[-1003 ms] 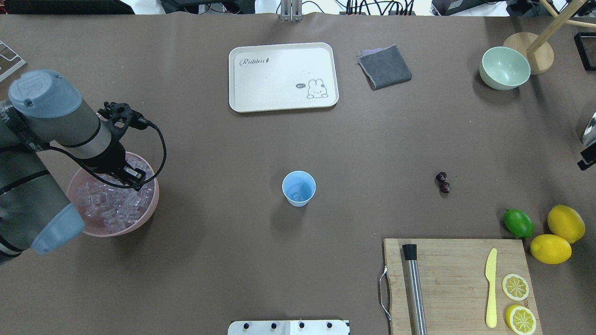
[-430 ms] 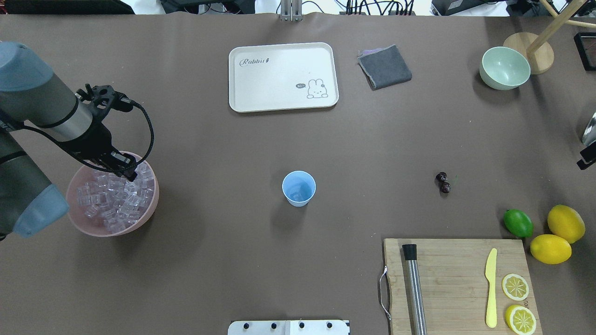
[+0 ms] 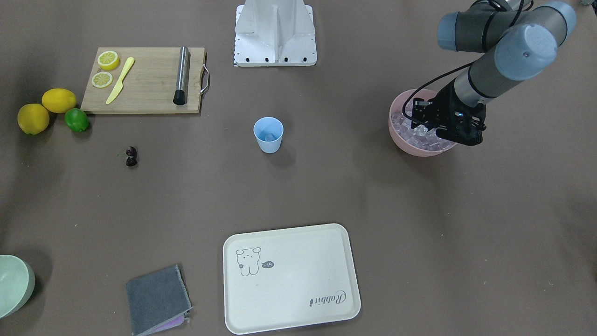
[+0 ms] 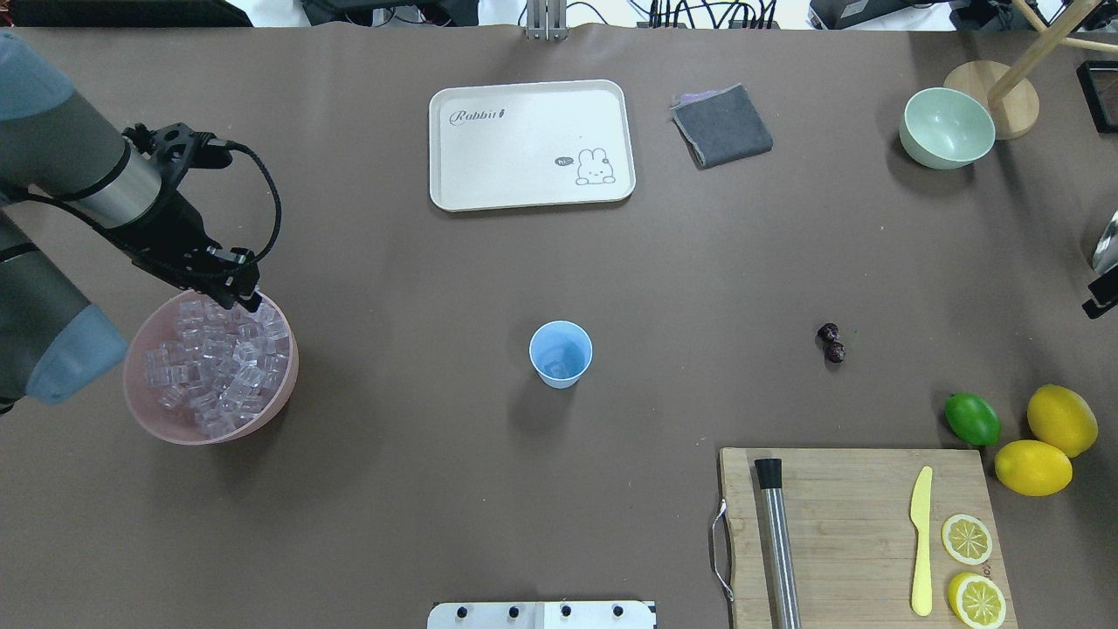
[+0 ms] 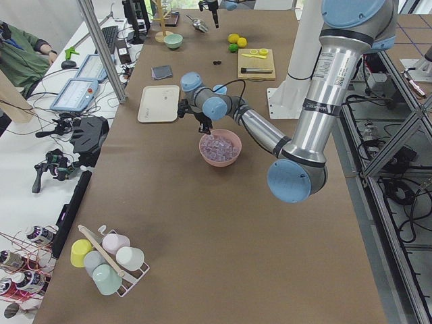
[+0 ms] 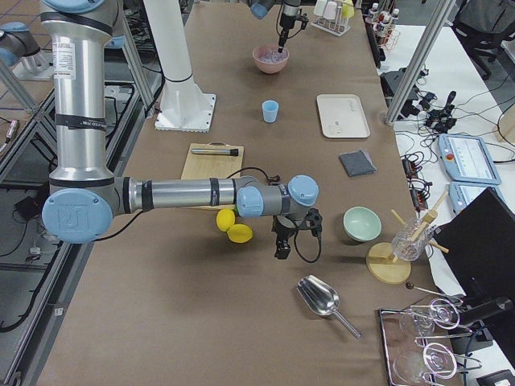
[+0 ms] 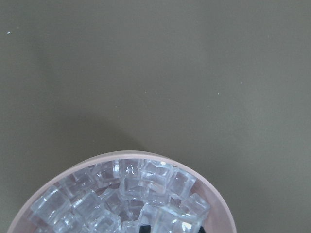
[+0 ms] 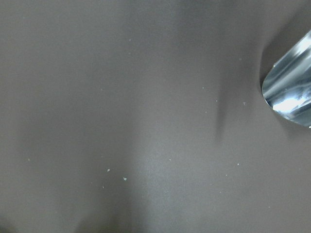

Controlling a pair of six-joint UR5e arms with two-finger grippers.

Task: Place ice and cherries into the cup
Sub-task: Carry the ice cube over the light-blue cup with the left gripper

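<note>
Bench log: my table is carrying the pink bowl at my left, the cup at centre, and the cherries toward my right. Along the far side, the tray, grey cloth and pale green bowl are sitting. At my near right, the cutting board, lime and lemons are resting.

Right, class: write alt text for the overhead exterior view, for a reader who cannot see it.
The robot's left gripper hangs over the far rim of a pink bowl heaped with ice, at the view's left. A light blue cup stands in the middle, the cherries lying well to its right.
</note>
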